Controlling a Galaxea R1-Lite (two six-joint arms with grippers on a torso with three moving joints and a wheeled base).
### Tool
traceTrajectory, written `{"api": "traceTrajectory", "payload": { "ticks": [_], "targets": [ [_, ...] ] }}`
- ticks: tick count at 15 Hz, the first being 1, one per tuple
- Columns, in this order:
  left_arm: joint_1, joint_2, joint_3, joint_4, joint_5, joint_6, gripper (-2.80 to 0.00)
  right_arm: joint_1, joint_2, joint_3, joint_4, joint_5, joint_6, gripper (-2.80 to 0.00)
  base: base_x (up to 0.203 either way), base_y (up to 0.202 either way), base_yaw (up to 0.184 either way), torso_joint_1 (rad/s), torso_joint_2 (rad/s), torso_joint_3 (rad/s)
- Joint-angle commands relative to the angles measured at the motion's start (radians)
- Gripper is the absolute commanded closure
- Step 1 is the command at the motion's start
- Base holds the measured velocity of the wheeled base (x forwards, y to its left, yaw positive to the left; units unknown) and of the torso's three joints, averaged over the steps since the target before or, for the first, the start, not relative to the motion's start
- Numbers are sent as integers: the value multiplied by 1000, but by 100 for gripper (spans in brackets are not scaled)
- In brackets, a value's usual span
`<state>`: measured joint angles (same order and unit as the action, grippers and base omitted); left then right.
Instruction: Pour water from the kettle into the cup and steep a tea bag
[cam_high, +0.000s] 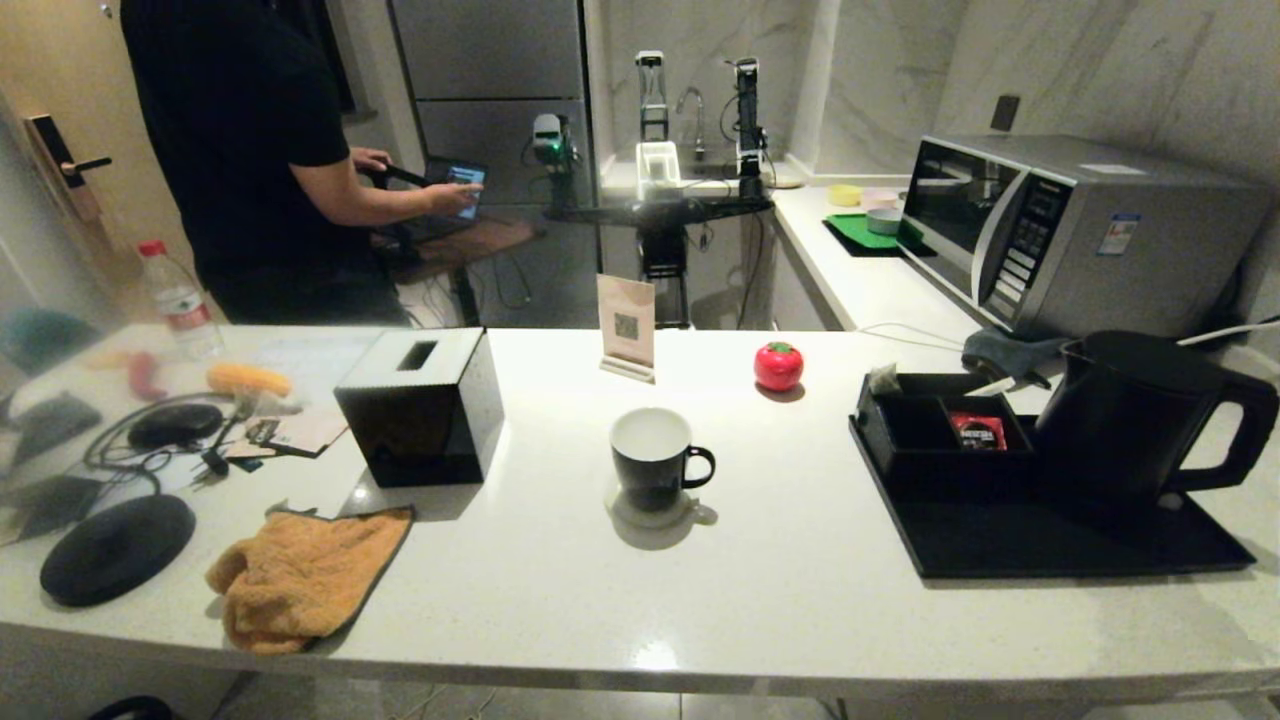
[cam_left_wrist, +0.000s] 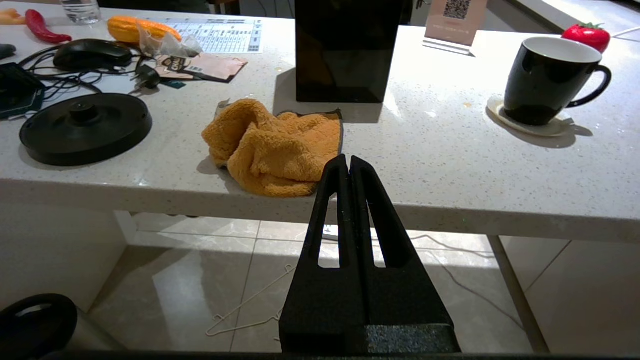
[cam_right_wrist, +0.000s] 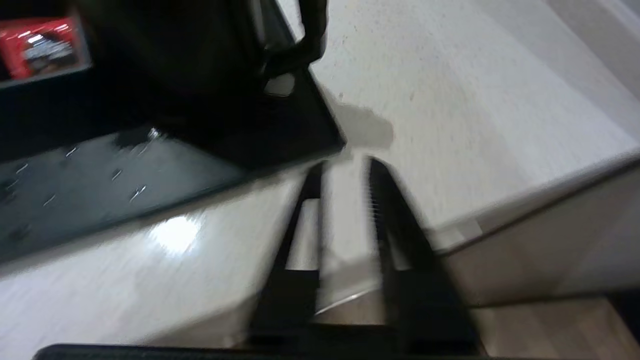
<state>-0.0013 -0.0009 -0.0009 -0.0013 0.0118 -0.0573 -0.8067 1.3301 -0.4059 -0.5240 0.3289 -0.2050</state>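
Beyond the right gripper (cam_right_wrist: 345, 165), jaws parted and empty: kettle (cam_right_wrist: 190, 55) upright, loop handle (cam_right_wrist: 300, 40) apparently nearest. Left gripper (cam_left_wrist: 348, 162) parked in front of surface edge, jaws pressed together.

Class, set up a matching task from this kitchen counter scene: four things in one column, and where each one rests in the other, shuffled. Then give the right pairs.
Things:
1. kettle
2. cup
3. red packet
4. orange cloth

Places:
A. on a pale round coaster
B. inside a compartment of the black box
C. on the black tray, handle toward the robot's right
D. at the counter's near edge, in front of the tissue box

Pairs: 1-C, 2-A, 3-B, 4-D
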Motion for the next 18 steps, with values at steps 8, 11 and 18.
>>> {"api": "traceTrajectory", "payload": {
  "ticks": [8, 11, 18],
  "targets": [
    [0, 1, 0, 0, 0, -1, 0, 11, 497, -125, -351, 72, 8, -280, 0, 0, 0, 0, 0, 0],
    [0, 1, 1, 0, 0, -1, 0, 17, 541, -132, -368, 85, 28, -280, 0, 0, 0, 0, 0, 0],
    [0, 1, 0, 0, 0, -1, 0, 80, 626, -168, -571, 85, 79, -280, 0, 0, 0, 0, 0, 0]
  ]
}}
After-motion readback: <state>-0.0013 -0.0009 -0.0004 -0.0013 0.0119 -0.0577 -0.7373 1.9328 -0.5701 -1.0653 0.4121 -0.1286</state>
